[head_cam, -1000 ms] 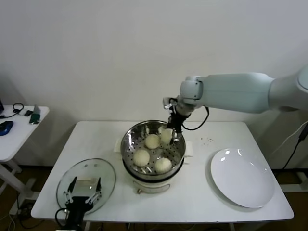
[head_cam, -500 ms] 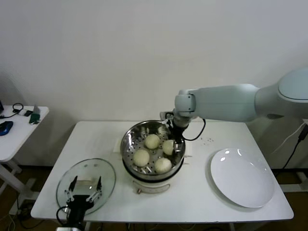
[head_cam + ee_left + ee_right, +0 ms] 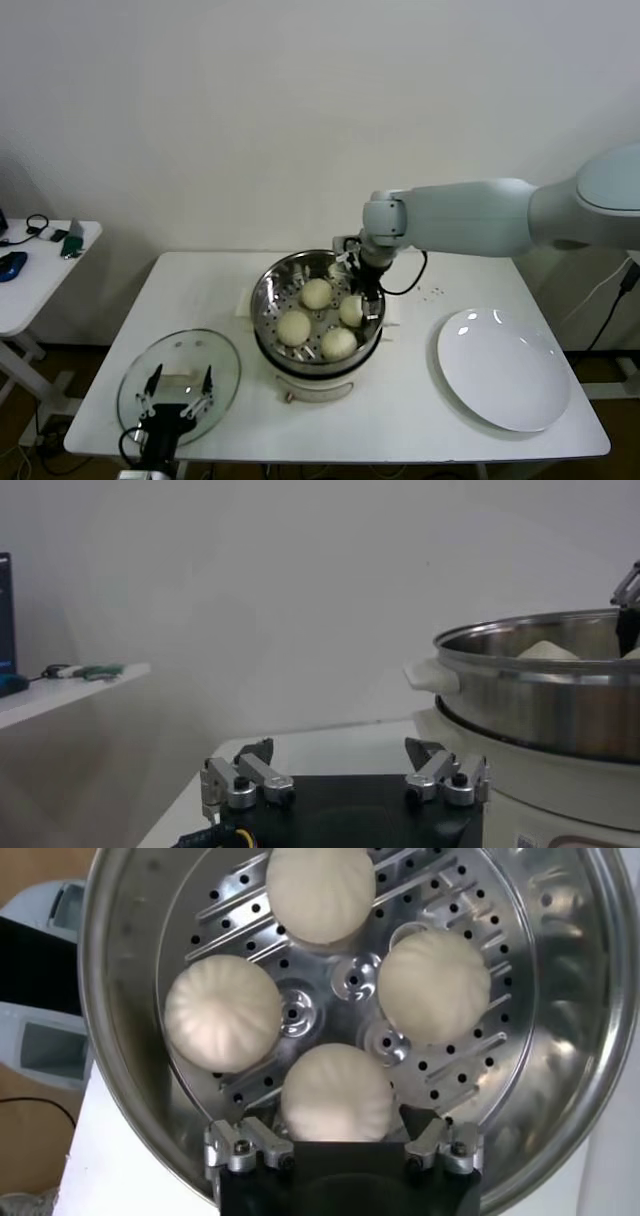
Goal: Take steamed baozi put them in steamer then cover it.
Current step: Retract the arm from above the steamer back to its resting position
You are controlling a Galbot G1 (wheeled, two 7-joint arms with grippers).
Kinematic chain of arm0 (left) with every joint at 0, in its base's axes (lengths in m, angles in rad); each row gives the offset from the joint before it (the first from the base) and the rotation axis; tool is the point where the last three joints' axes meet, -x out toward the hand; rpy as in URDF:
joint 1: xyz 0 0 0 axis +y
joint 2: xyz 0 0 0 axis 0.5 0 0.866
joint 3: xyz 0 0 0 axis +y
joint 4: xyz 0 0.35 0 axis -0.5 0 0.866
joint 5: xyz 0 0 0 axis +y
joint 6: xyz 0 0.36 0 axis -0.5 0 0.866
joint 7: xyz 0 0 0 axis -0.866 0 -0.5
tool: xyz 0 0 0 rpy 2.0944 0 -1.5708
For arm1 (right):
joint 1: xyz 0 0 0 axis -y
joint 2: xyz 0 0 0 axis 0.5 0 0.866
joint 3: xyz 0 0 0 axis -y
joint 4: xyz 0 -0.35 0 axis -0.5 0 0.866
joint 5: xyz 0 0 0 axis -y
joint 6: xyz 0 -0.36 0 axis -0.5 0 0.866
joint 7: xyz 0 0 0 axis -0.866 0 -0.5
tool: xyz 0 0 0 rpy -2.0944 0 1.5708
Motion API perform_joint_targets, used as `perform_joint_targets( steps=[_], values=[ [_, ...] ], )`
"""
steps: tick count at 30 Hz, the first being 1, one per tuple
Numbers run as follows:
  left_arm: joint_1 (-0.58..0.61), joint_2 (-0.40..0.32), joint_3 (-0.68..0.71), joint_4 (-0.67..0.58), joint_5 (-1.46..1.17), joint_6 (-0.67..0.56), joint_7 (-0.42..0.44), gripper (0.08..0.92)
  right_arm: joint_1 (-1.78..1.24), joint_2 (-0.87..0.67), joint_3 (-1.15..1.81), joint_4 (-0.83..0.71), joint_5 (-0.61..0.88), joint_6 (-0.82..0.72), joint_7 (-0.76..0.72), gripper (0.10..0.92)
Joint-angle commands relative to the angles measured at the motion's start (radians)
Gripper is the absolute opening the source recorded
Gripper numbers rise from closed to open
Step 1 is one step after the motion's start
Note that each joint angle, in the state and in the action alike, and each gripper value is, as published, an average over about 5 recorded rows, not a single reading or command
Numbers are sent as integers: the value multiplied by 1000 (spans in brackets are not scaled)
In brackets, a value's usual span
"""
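The steamer (image 3: 262,290) stands mid-table, a shiny steel pot on a white base. Several baozi lie on its perforated tray (image 3: 330,988). My right gripper (image 3: 358,300) reaches down into the pot at its far right side. Its jaws are open on either side of one baozi (image 3: 337,1092), which rests on the tray. Others lie beside it (image 3: 222,1013) (image 3: 433,985) (image 3: 320,888). My left gripper (image 3: 175,402) hangs open and empty over the glass lid (image 3: 185,352) at the table's front left. From the left wrist view the steamer (image 3: 540,695) rises close by.
A flat white plate (image 3: 503,368) lies on the right part of the white table (image 3: 420,425). A small side table (image 3: 40,262) with a few items stands to the far left. The wall is close behind.
My right gripper came down into the steamer with a baozi and opened its jaws; that baozi now rests on the tray. The left arm stayed over the lid.
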Motion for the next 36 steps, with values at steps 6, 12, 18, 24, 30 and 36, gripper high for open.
perform_joint_targets(
  steps=[6,12,18,24,30,36],
  values=[
    [-6,3,-2,7,4,-1,0,823,80,-121,92,-1,52,44,-64,823],
    [-23,4,-16,20,36,-12,-2,823,36,-300,239,65,90,121,122,823],
    [-33,5,-17,6,49,-1,-5,823,-98,-508,382,161,60,288,385,823],
    [-46,-1,-16,-2,109,12,5,823,-388,-684,688,211,12,412,550,823],
    [-54,-13,-22,-22,185,39,0,823,-855,-776,1143,263,-57,482,638,823],
    [-56,-13,-26,-49,271,80,-7,823,-1315,-788,1602,326,-104,501,672,823]
  ],
)
